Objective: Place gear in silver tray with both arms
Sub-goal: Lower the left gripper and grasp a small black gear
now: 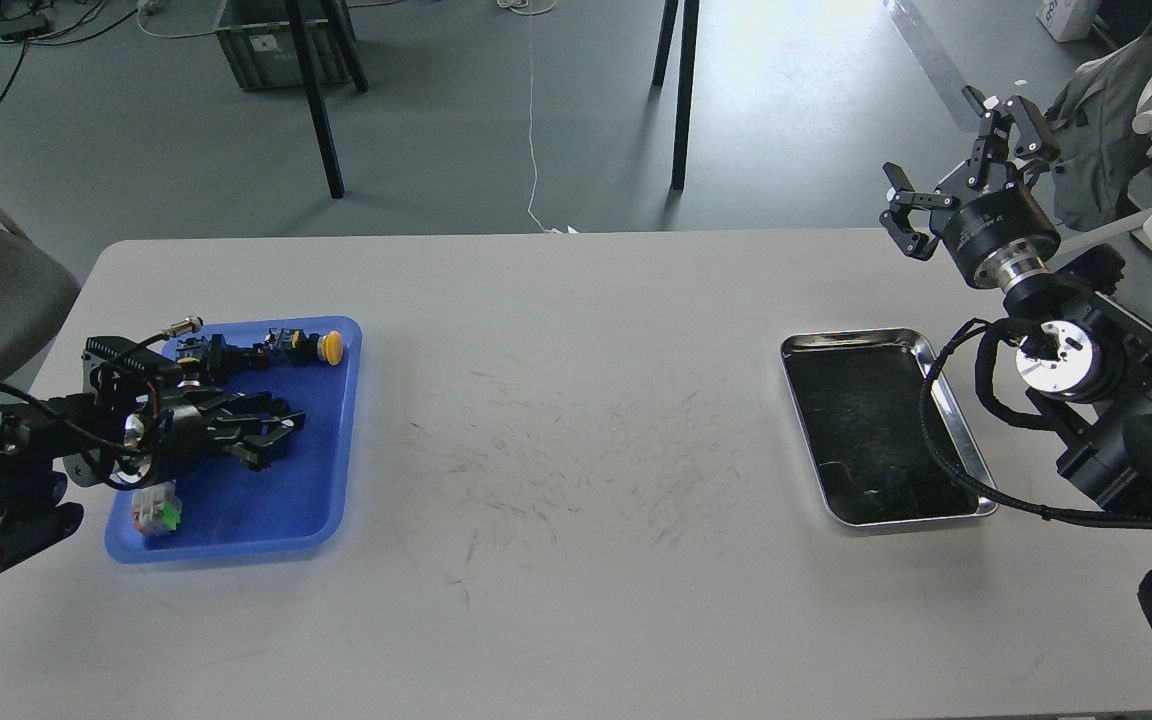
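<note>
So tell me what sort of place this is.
Probably a robotics lab or workshop. A plain white table holds a blue tray of small electrical parts and a silver tray, on a grey floor with loose cables, a plastic crate and bare table legs.

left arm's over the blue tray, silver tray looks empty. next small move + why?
Probably lower the left gripper a little onto a part in the blue tray and close the jaws on it. The gripper hangs over the tray's contents, the silver tray holds nothing visible, and the right gripper waits raised and open beyond it. Which piece is the gear, I cannot tell.
</note>
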Tool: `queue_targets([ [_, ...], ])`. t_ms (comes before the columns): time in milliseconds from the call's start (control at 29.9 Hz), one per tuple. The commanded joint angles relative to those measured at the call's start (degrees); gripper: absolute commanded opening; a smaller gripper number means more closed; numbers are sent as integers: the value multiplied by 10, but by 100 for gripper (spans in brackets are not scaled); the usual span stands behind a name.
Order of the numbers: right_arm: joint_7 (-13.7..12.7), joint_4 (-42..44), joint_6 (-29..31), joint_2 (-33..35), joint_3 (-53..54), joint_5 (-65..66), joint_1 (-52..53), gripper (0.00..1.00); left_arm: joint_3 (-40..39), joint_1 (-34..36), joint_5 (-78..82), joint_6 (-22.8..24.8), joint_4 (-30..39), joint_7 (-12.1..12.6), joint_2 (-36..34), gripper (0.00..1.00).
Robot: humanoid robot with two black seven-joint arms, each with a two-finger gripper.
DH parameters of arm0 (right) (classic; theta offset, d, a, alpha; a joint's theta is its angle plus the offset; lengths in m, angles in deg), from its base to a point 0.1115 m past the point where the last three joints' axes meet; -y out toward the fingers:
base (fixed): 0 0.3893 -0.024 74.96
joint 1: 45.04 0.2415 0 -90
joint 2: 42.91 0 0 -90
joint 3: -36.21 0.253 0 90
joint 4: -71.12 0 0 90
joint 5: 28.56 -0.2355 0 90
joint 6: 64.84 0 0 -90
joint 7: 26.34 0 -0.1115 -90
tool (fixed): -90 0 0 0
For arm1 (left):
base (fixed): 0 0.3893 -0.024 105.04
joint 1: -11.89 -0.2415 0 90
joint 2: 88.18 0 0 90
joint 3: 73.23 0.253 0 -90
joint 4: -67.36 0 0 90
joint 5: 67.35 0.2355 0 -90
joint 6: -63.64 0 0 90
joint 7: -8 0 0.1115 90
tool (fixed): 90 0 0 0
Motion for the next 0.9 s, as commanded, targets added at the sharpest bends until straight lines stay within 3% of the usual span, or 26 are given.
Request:
queue_targets([
  [0,0,0,0,0,0,0,0,99,0,1,0,-2,-4,0,5,40],
  [501,1,-1,-2,-1,-2,1,-2,99,-1,-4,-2,-6,-15,0,19,28],
  [869,1,-1,-2,0,-2,1,-1,99,-6,-3,-7,-6,-8,0,12,25],
])
